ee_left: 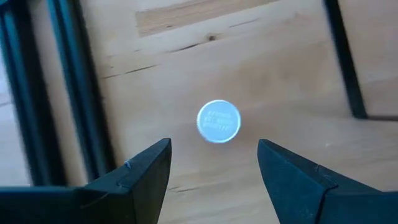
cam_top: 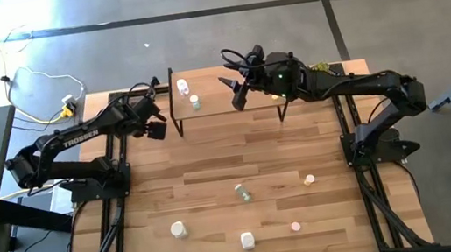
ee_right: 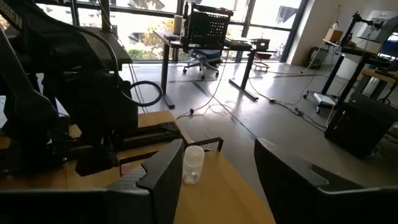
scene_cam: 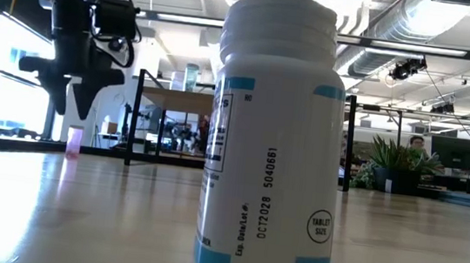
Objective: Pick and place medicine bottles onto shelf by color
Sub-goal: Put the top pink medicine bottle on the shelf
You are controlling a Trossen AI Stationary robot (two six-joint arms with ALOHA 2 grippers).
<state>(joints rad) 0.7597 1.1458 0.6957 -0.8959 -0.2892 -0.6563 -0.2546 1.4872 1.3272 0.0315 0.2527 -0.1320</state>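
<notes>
The shelf (cam_top: 231, 106) stands at the table's far edge. A white bottle (cam_top: 182, 86) and a pale green bottle (cam_top: 195, 102) stand near its left end. My left gripper (cam_top: 156, 118) hovers open just left of the shelf, fingers pointing down. In the left wrist view (ee_left: 214, 168) a small bottle's round pale cap (ee_left: 218, 121) shows below, between the fingers and apart from them. The low view shows a small pink bottle (scene_cam: 75, 139) under that gripper (scene_cam: 77, 97). My right gripper (cam_top: 232, 92) is open and empty above the shelf's middle. It faces a pale bottle (ee_right: 193, 165).
On the near half of the table stand a pale green bottle (cam_top: 242, 192), a yellow-orange one (cam_top: 309, 180), a pink one (cam_top: 294, 225) and two white ones (cam_top: 178, 230) (cam_top: 247, 240). A white bottle with a blue label (scene_cam: 273, 144) fills the low view.
</notes>
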